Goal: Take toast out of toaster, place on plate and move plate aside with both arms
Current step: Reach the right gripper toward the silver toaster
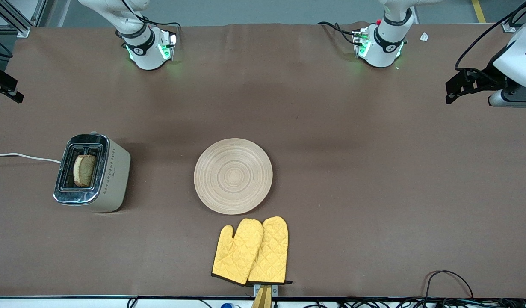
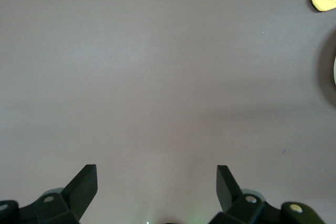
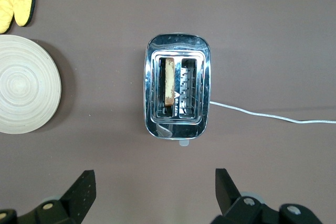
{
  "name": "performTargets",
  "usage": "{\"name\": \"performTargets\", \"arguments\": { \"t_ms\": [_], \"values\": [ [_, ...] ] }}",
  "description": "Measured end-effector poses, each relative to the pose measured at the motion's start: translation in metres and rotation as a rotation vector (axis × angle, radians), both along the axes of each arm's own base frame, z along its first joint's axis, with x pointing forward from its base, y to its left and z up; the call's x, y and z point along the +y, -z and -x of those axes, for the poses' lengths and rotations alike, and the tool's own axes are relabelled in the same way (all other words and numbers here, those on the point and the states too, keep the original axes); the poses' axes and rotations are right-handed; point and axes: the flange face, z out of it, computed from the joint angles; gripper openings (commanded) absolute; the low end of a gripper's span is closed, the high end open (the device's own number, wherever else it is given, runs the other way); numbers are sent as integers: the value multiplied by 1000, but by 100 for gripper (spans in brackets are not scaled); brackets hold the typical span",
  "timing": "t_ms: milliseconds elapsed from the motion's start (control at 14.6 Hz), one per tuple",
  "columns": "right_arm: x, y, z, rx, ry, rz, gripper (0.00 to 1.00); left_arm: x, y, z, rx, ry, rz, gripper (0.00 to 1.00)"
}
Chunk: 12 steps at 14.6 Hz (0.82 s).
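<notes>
Two white robot arms with black joints are raised above the brown table, neither touching anything. One, the left arm, hangs over the bare cloth at its own end of the table, its black left gripper (image 2: 156, 182) pointing straight down with the fingers spread wide and nothing between them. Its partner's right gripper (image 3: 155, 187) hovers high over the cream-and-chrome two-slot toaster (image 1: 92, 173), also facing straight down, fingers parted and empty. Standing upright in one slot of that toaster is the speckled brown slice of toast (image 1: 84, 170), its crust edge up. At mid-table lies the round pale wooden plate (image 1: 233, 176) with ring grooves, bare, well apart from the toaster. A pair of quilted yellow oven mitts (image 1: 251, 251) lies just nearer the front camera than the plate.
</notes>
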Motion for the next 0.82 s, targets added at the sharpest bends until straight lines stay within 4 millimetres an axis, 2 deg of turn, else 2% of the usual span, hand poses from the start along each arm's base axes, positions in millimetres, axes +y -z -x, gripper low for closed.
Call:
{"name": "performTargets", "arguments": {
  "t_ms": [548, 685, 823],
  "values": [
    [2, 1, 0, 3, -4, 0, 100, 3, -2, 0, -1, -5, 0, 100],
    [1, 12, -6, 23, -4, -3, 100, 6, -5, -1, -4, -10, 1, 100],
    [0, 36, -22, 40, -5, -4, 100, 7, -4, -2, -1, -13, 2, 100]
  ]
}}
